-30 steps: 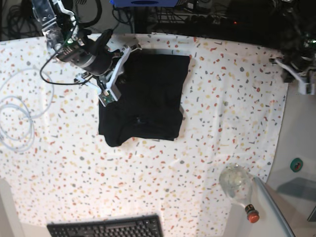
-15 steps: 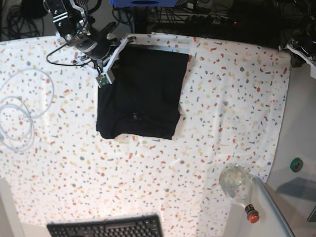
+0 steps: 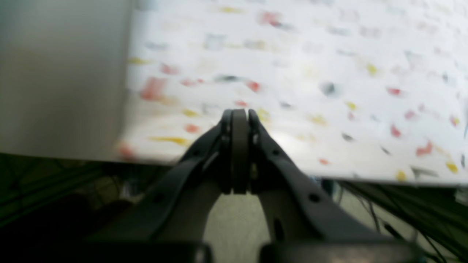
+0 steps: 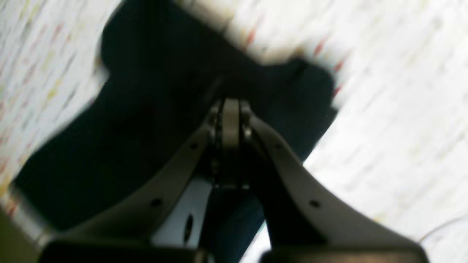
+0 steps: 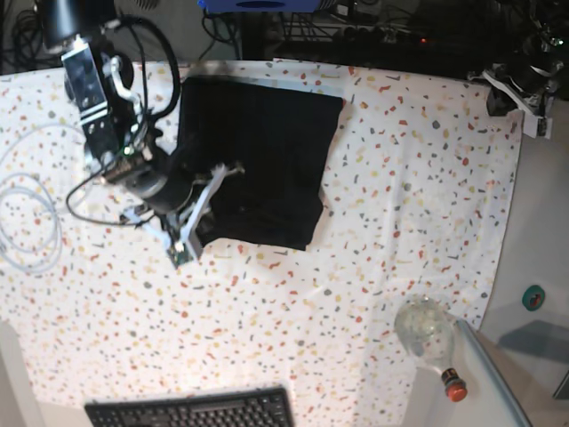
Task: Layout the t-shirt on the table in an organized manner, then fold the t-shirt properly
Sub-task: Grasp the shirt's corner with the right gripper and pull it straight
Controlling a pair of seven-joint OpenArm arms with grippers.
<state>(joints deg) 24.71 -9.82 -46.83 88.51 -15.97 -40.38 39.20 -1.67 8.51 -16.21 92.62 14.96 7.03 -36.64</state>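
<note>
the t-shirt, plain black soft cloth, lies in a folded block at the far side of the speckled white table. the right gripper, jaws together and holding nothing, hangs over its near-left edge and could snag and rumple a layer; the left gripper, jaws together, sits off the table's edge.

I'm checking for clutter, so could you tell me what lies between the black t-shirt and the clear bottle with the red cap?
Base view: only bare speckled table between the t-shirt and the bottle.

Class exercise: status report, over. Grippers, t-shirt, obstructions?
Right gripper shut, over t-shirt. Left gripper shut, at table edge. T-shirt folded, flat. Bottle and keyboard well away.
</note>
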